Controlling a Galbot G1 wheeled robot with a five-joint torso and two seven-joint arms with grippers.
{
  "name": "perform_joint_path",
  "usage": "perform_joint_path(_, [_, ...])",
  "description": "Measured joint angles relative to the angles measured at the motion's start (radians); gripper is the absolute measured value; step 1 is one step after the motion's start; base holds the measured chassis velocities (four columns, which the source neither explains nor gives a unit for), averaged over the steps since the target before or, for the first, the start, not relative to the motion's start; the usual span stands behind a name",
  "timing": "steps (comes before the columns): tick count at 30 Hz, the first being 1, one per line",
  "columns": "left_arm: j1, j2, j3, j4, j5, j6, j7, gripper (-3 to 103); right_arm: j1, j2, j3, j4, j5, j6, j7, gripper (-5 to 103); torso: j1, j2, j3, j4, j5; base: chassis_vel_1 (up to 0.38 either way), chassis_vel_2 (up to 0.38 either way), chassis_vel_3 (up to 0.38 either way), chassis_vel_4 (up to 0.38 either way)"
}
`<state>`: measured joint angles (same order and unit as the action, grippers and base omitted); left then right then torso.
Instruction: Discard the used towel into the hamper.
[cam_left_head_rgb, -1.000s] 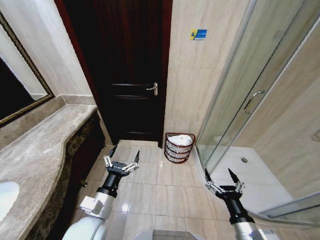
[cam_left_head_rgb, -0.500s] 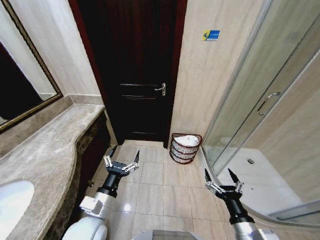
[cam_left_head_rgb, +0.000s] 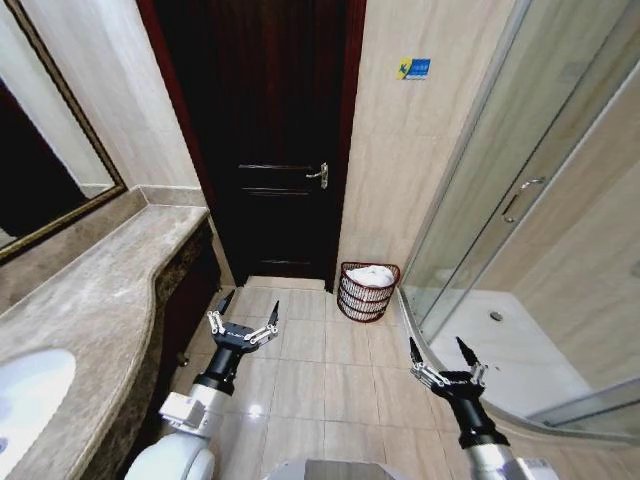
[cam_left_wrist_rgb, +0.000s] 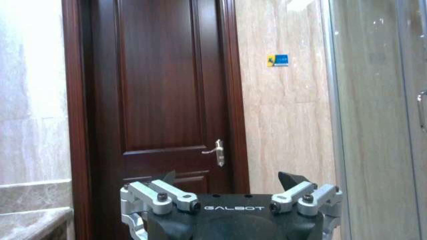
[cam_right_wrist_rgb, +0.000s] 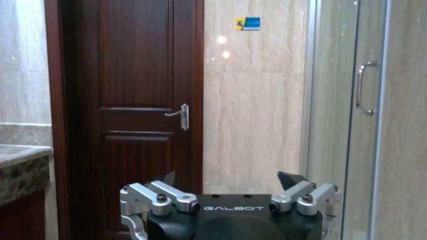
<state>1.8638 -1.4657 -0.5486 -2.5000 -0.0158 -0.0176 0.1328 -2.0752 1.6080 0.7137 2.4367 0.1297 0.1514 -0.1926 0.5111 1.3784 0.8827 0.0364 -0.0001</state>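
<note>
Camera view shifted, hamper (cam_left_head_rgb: 368, 290) now nearer centre, grippers unmoved.

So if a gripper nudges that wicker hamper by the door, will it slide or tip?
The hamper looks open-weave and small, so probably light and apt to slide on the glossy tile floor. Its tapered base suggests it could tip. The white towel inside adds little weight.

"GALBOT" on both grippers' wrist housings (cam_left_wrist_rgb: 233, 208)
</note>
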Motion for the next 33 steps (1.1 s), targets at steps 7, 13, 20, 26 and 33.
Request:
perform_joint_path(7, [0.0, 0.0, 0.0, 0.0, 0.0, 0.0, 0.0, 100, 0.0, 0.0, 0.0, 0.0, 0.0, 0.0, 0.0, 100, 0.0, 0.0, 0.0, -0.0001, 0.0001, 0.047, -0.047, -0.043, 0.039])
perform_joint_path(13, [0.0, 0.0, 0.0, 0.0, 0.0, 0.0, 0.0, 100, 0.0, 0.0, 0.0, 0.0, 0.0, 0.0, 0.0, 100, 0.001, 0.0, 0.0, 0.0, 0.0001, 0.0, 0.0, 0.0, 0.0])
perform_joint_path(20, [0.0, 0.0, 0.0, 0.0, 0.0, 0.0, 0.0, 100, 0.0, 0.0, 0.0, 0.0, 0.0, 0.0, 0.0, 100, 0.001, 0.0, 0.0, 0.0, 0.0001, 0.0, 0.0, 0.0, 0.0])
perform_joint_path(26, [0.0, 0.0, 0.0, 0.0, 0.0, 0.0, 0.0, 100, 0.0, 0.0, 0.0, 0.0, 0.0, 0.0, 0.0, 100, 0.001, 0.0, 0.0, 0.0, 0.0001, 0.0, 0.0, 0.0, 0.0])
perform_joint_path(33, [0.0, 0.0, 0.0, 0.0, 0.0, 0.0, 0.0, 100, 0.0, 0.0, 0.0, 0.0, 0.0, 0.0, 0.0, 100, 0.001, 0.0, 0.0, 0.0, 0.0001, 0.0, 0.0, 0.0, 0.0])
